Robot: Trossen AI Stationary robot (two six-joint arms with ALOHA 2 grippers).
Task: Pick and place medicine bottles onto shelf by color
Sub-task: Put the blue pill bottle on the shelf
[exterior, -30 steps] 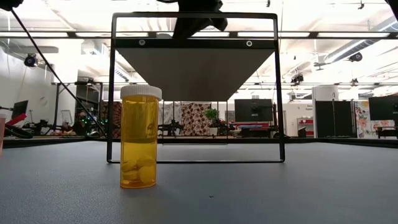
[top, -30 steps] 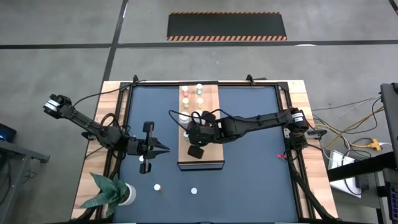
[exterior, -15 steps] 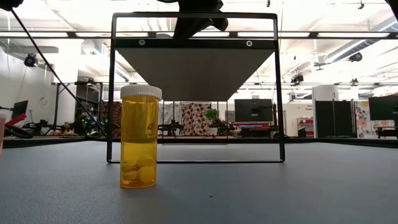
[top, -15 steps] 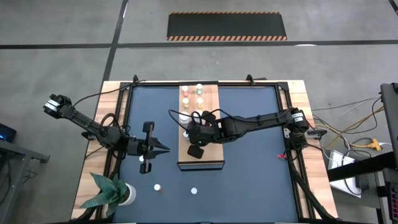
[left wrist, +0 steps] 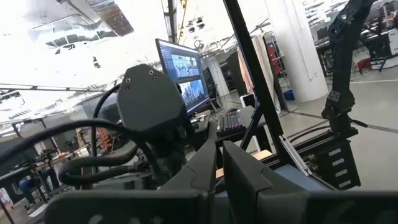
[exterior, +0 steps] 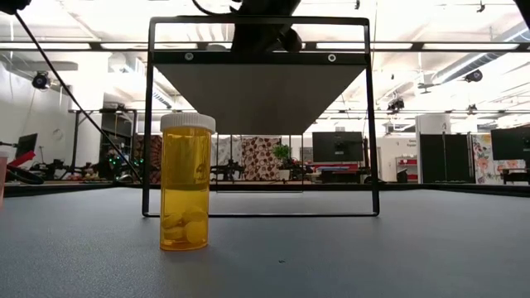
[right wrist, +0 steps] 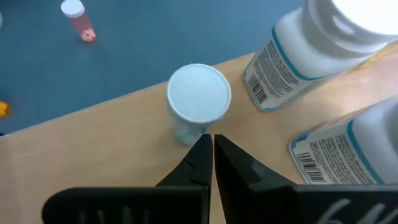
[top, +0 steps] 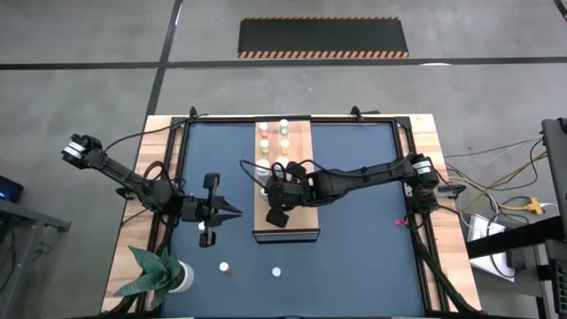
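The shelf is a long wooden board on a black frame at the table's middle. Several small bottles stand on its far end. My right gripper is shut above the shelf. Its tips are right beside a small white-capped bottle standing upright, with two larger labelled white bottles next to it. My left gripper waits shut over the mat, left of the shelf. An orange bottle with a white cap stands on the mat. My right gripper has nothing between its shut fingers. Its fingertips come slanting down from the table's right, next to the lower side of the small white-capped bottle. Whether they touch it I cannot tell.
Loose bottles stand on the mat near the front, and a pink one lies left of the shelf. A potted plant stands at the near left corner. The black shelf frame rises from the mat.
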